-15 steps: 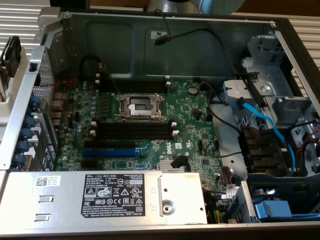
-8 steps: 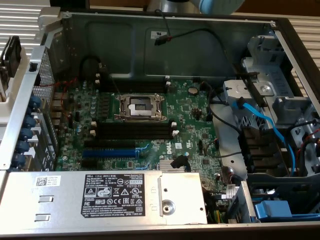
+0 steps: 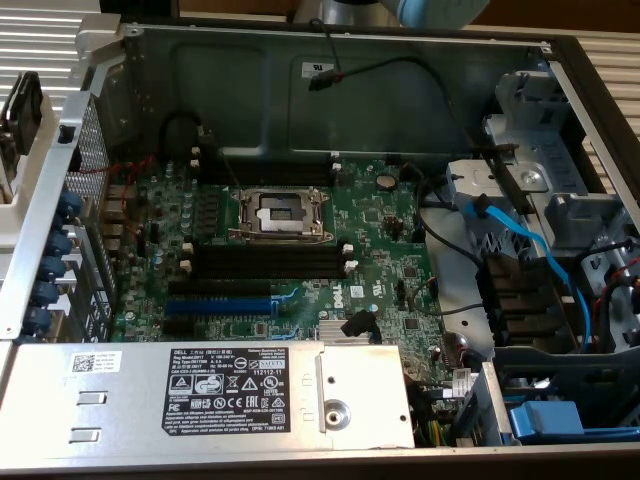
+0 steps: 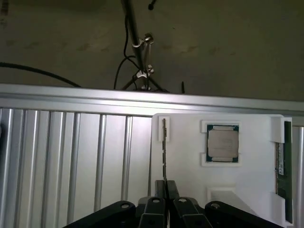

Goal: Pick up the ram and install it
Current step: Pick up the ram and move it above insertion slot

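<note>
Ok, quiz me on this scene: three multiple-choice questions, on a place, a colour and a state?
1. Where does the processor chip sit? A) in the white tray B) in the motherboard socket C) on the power supply
2. The long expansion slot is A) red B) blue C) yellow
3. The gripper is A) spread wide B) shut on the ram C) holding the chip
Answers: 1 A, it lies in a tray recess; 2 B, its plastic is blue; 3 B, it pinches the edge-on stick.

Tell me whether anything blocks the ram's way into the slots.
Nothing visible does. The ram sits edge-on in the jaws; the black slots on the board lie empty, with nothing over them.
</note>
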`<state>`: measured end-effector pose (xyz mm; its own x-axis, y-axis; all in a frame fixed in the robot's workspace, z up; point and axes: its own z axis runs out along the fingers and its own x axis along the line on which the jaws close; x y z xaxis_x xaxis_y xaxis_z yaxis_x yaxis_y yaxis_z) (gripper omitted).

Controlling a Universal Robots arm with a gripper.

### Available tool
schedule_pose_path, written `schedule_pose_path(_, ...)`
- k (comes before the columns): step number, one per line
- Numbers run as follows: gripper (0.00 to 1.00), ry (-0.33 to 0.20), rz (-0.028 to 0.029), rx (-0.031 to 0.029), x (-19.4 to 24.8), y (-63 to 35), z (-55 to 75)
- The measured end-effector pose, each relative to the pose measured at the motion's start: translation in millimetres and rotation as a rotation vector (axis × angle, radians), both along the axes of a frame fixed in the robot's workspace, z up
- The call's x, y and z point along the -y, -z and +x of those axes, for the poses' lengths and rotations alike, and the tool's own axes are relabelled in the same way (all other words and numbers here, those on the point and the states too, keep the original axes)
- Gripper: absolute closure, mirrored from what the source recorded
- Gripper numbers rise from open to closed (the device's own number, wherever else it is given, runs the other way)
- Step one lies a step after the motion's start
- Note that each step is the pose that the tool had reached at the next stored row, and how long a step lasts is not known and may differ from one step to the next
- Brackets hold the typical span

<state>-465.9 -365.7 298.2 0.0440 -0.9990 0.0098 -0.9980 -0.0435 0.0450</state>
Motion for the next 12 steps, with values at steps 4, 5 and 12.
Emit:
schedule_pose_path(4,0.87,0.001,-0.0054,-0.0031,0.0,-9.5,0.3)
schedule_pose_path(5,0.87,0.001,-0.0071,-0.0039,0.0,-12.5,0.6)
schedule_pose_path(12,0.87,0.002,-0.0146,-0.0078,0.0,-42.3,10.6)
